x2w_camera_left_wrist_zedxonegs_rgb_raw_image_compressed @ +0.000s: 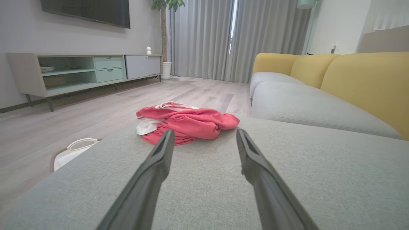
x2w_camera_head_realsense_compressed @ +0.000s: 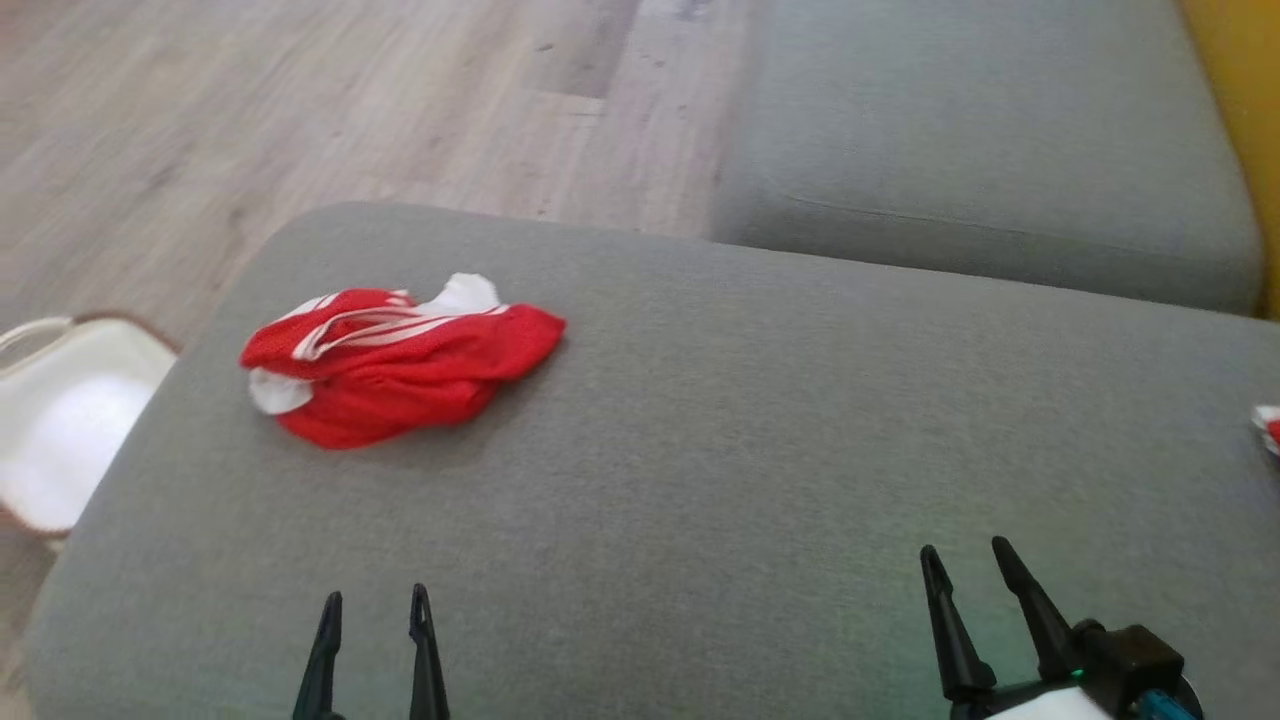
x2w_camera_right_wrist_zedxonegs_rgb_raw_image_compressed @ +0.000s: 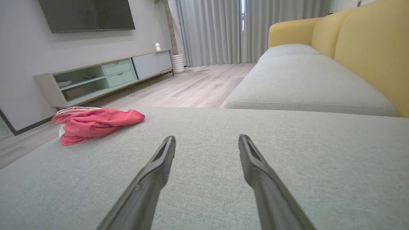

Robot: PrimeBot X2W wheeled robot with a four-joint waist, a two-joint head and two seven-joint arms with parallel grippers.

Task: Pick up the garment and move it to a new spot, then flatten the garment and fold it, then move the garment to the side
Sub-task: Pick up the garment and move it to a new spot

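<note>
Left gripper (x2w_camera_head_realsense_compressed: 376, 595) spread, empty | right gripper (x2w_camera_head_realsense_compressed: 963, 546) spread, empty | grippers: 2 | garment (x2w_camera_head_realsense_compressed: 400, 365): 1, red, crumpled on grey cushion (x2w_camera_head_realsense_compressed: 700, 450), ahead of left gripper, well left of right gripper | basket (x2w_camera_head_realsense_compressed: 70, 420): 1, white

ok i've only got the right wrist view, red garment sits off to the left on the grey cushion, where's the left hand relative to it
observer: the left hand is open and points almost straight at the garment, with bare cushion between them.
operator: anything on the floor that side
observer: yes, a white basket stands on the floor against the cushion's left edge, close to the garment.
operator: and further to my right
observer: a small red and white scrap lies at the head view's right edge, cut off, so I can't tell what it is.
</note>
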